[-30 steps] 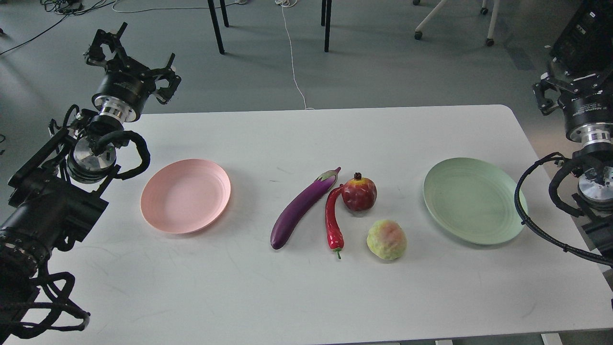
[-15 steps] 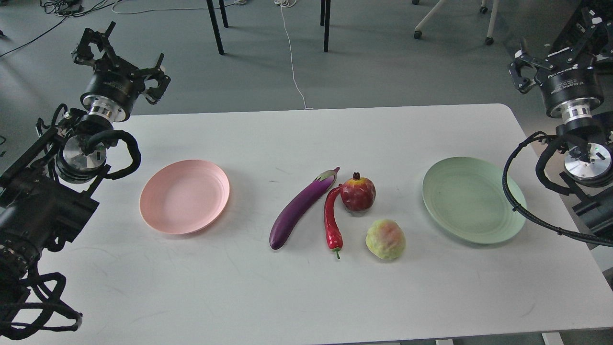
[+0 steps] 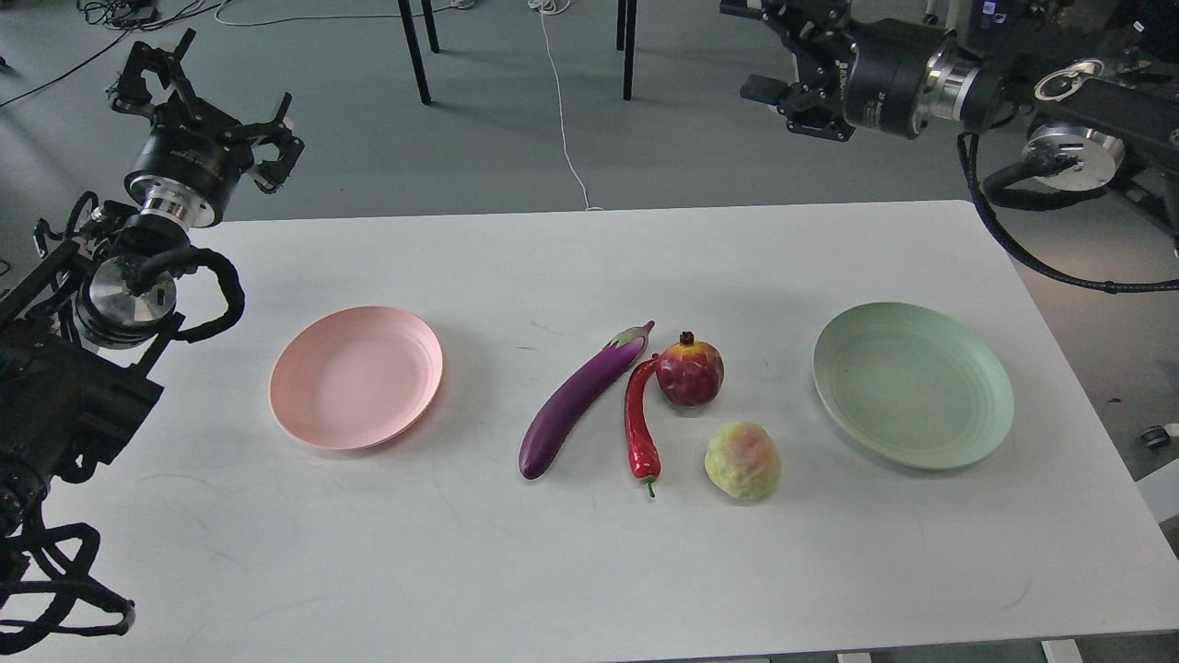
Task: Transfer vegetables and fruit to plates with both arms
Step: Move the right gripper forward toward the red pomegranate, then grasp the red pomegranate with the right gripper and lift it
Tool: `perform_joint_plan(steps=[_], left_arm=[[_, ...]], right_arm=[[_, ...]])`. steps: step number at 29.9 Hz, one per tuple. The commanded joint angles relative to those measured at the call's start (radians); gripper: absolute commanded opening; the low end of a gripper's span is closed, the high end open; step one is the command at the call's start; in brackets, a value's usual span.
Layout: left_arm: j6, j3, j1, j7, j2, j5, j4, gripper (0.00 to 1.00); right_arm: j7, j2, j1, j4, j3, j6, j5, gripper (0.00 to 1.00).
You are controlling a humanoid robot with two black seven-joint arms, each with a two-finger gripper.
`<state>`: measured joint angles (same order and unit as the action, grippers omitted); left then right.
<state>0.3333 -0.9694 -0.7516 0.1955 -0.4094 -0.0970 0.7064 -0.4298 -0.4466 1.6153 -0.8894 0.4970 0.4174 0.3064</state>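
A purple eggplant [image 3: 576, 401], a red chili pepper [image 3: 637, 424], a dark red pomegranate [image 3: 690, 371] and a bumpy yellow-green fruit [image 3: 743, 460] lie close together on the white table [image 3: 553, 258], right of centre. An empty pink plate [image 3: 356, 378] sits to their left. An empty green plate [image 3: 912, 385] sits to their right. My left gripper [image 3: 207, 101] is open and empty, raised beyond the table's far left corner. My right gripper [image 3: 755, 51] is open and empty. It points left, high above the floor behind the table's far right part.
Black furniture legs [image 3: 419, 51] and a white cable [image 3: 562, 110] are on the grey floor behind the table. A small caster [image 3: 1151, 437] lies on the floor off the right edge. My right arm's cable [image 3: 1013, 249] hangs over the far right corner.
My right arm has swung up and to the left, from upright beside the green plate to lying level behind the table. My left gripper has drifted a little up and left. The produce has not moved.
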Motion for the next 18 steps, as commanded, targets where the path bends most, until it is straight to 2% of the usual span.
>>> perform_joint_plan(steps=[1,5,8,18], left_arm=[[0.006,0.0,0.002,0.001,-0.011,0.0,0.001,0.98],[0.018,-0.002,0.005,0.004,-0.035,0.0,0.001,0.98],[0.026,-0.002,0.006,0.004,-0.039,0.0,-0.002,0.98],[0.026,-0.002,0.011,0.004,-0.037,0.002,-0.007,0.98]], right_arm=[[-0.001,0.095,0.077,-0.055,0.202,-0.069,0.16,0.99],[-0.02,0.224,0.094,-0.063,0.412,-0.173,0.344,0.99],[-0.053,0.296,0.086,-0.054,0.529,-0.238,0.401,0.99],[-0.059,0.407,0.026,0.004,0.632,-0.255,0.399,0.95]])
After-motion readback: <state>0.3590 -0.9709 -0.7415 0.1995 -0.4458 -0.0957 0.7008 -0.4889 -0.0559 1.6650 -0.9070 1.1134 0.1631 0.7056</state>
